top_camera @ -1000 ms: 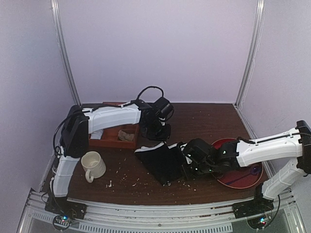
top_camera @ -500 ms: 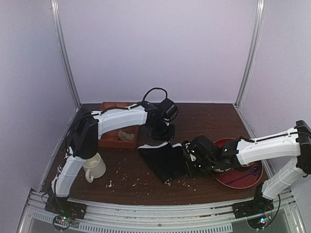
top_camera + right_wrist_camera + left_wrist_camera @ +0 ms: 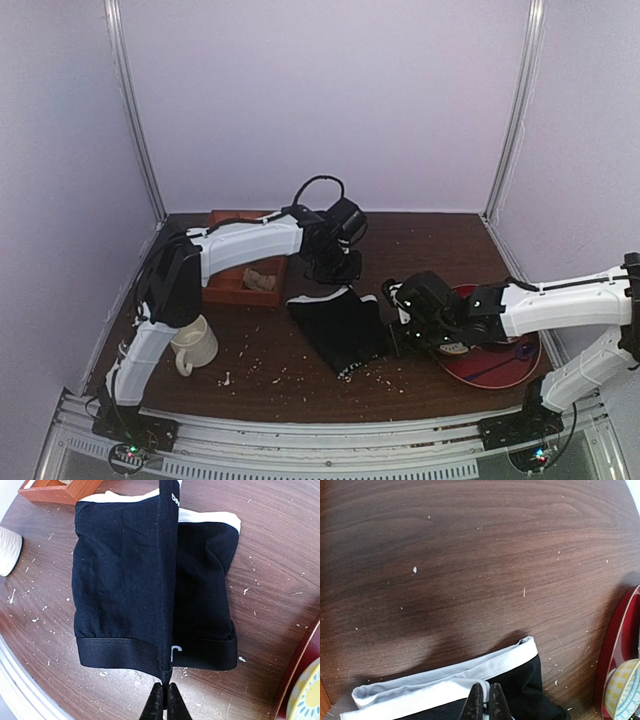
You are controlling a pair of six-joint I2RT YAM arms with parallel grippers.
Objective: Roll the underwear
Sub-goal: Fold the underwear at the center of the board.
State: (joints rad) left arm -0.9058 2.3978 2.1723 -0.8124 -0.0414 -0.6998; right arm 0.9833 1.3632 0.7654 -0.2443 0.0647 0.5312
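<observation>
One pair of underwear [image 3: 150, 580] lies mid-table for you, white edging [image 3: 445, 680] far, waistband near. Your right gripper [image 3: 164, 700] pinches a raised fold; only that wrist view shows lettering. Left gripper [image 3: 487, 702] clamps the far edge, beside the orange-red box [image 3: 500, 365].

Dark brown wood-grain table [image 3: 430, 240] fills lower half of frame, speckled with pale crumbs. Plain lilac walls [image 3: 320, 100] on three sides, metal corner posts [image 3: 135, 110] upper left and upper right. Ribbed metal rail [image 3: 320, 425] along bottom edge.
</observation>
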